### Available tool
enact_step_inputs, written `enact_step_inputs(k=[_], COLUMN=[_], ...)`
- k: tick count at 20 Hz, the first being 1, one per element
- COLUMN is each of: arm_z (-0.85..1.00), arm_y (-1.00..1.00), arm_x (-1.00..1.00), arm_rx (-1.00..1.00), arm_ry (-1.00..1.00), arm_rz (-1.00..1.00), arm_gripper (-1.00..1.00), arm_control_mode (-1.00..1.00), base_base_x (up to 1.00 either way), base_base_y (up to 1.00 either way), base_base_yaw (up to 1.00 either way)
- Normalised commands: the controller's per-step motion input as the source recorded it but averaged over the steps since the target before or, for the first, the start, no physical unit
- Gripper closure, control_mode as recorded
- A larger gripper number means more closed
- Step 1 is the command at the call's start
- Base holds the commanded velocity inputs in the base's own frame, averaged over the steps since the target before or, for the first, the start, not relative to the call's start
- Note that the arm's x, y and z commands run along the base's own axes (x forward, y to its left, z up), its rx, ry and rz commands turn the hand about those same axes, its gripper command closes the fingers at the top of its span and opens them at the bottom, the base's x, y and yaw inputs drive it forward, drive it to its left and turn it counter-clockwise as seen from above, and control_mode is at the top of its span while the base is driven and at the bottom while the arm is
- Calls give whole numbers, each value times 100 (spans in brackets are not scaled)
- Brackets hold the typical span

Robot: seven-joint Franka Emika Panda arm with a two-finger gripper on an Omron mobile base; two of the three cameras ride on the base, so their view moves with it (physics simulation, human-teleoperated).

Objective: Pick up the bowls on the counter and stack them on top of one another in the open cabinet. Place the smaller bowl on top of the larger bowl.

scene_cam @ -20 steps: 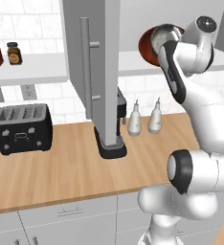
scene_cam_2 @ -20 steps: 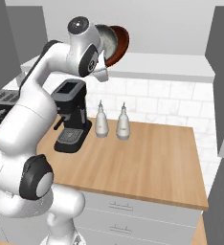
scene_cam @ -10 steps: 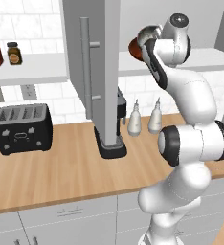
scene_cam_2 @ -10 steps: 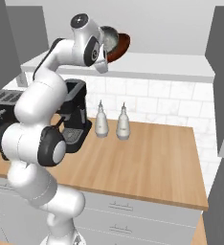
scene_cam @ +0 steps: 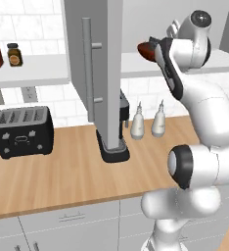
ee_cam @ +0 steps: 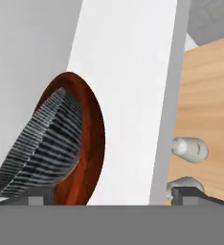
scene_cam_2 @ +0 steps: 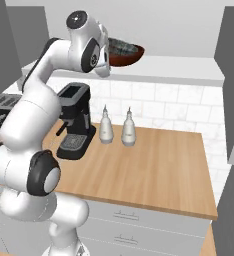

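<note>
Hand view puts the smaller bowl (ee_cam: 42, 148) right in front of me, its grey striped body nested inside the larger bowl (ee_cam: 87, 143), whose reddish-brown rim curves around it. Both sit on the pale shelf (ee_cam: 128, 86) of the open cabinet (scene_cam: 99, 63), and the picture is rolled, so the shelf runs up the frame. From the right base view the grey bowl's rim (scene_cam_2: 120, 46) shows just above the brown one (scene_cam_2: 131, 54), the pair resting on that shelf high above the counter (scene_cam_2: 154, 165).

My gripper (ee_cam: 111, 196) is spread wide: one dark fingertip sits below the grey bowl, the other far off beside the two white bottles (ee_cam: 188, 149) seen down on the counter. Neither tip seems to touch a bowl, though the tips are mostly cut off at the frame's edge, so I hold that loosely. I have nothing in my grasp.

I judge the stacking done: small bowl on top of large, both in the cabinet. What is left is only to draw my hand clear of the shelf without nudging the stack. On the counter are the bottles, the coffee machine (scene_cam_2: 75, 122) and the toaster (scene_cam: 22, 130).
</note>
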Motion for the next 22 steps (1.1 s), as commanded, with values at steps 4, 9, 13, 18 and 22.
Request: enact_step_inputs(k=[4,9,13,18,22], arm_z=[-96,-100,-100,-100,16], arm_y=[-44,-44,-50,-55,-13], arm_x=[-100,-100,-100,-100,-50], arm_rx=[8,0,0,0,0], arm_ry=[-20,-3,-6,-55,-38], arm_rz=[-3,-2,-2,0,-2], arm_gripper=[-100,-100,-100,-100,-100], arm_control_mode=[-100,-100,-100,-100,-100], base_base_x=[0,0,0,0,0], base_base_y=[0,0,0,0,0], base_base_yaw=[0,0,0,0,0])
